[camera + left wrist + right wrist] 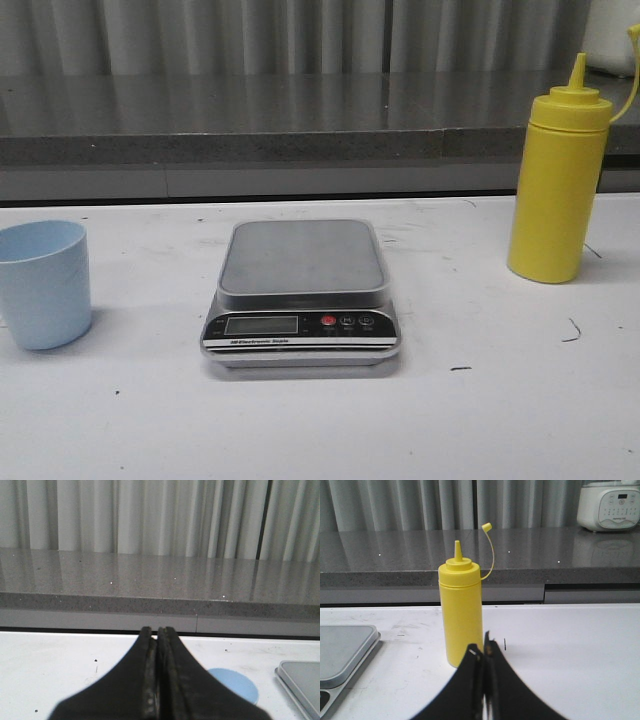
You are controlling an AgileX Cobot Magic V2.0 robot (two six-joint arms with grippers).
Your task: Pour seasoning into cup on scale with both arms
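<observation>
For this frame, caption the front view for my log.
Empty scale mid-table, blue cup at its left, yellow bottle at its right.

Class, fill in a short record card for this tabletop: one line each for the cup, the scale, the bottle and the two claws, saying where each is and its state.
cup: pale blue, upright on the table, left of the scale, apart from it
scale: centre of table, platform bare
bottle: yellow, upright, right of the scale, cap tip off and dangling
left claw: shut, holding nothing, near the cup
right claw: shut, holding nothing, facing the bottle
</observation>
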